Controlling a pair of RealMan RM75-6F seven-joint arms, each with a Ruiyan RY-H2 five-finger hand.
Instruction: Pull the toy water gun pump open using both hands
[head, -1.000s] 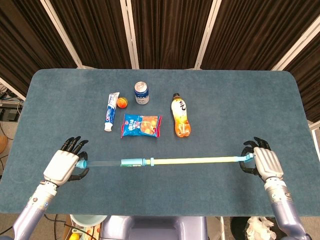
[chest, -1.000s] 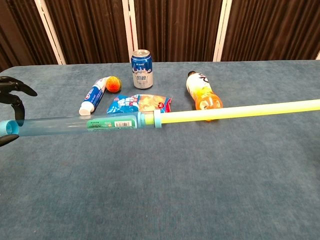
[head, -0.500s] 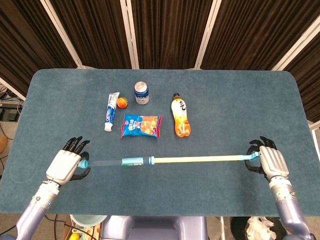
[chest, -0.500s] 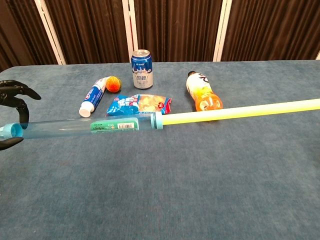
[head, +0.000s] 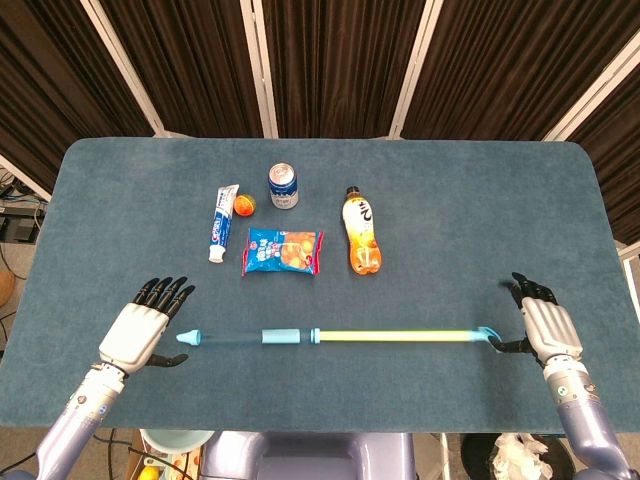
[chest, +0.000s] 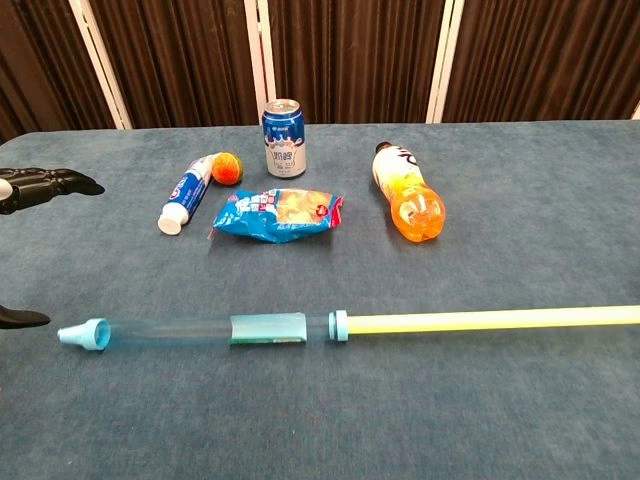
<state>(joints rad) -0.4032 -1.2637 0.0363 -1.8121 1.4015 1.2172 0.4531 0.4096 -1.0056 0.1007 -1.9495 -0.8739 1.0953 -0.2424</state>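
The toy water gun (head: 290, 336) (chest: 268, 328) lies flat on the blue table near the front edge. Its clear blue barrel (chest: 190, 330) ends in a nozzle (head: 187, 337) at the left. The yellow pump rod (head: 395, 335) (chest: 480, 320) is drawn far out to the right, ending in a blue handle (head: 486, 334). My left hand (head: 140, 332) is just left of the nozzle, fingers spread, holding nothing. My right hand (head: 542, 328) is just right of the handle, fingers apart and off it. The chest view shows only the left fingertips (chest: 60, 184).
Behind the gun lie a toothpaste tube (head: 222, 221), a small orange ball (head: 243, 206), a blue can (head: 284, 186), a snack packet (head: 284, 251) and an orange drink bottle (head: 362, 243). The table's front edge (head: 320, 425) is close below the gun.
Both hands have let go of the water gun and spread their fingers. The gun has dropped to the table, landing nearer the front edge and a little to the right.
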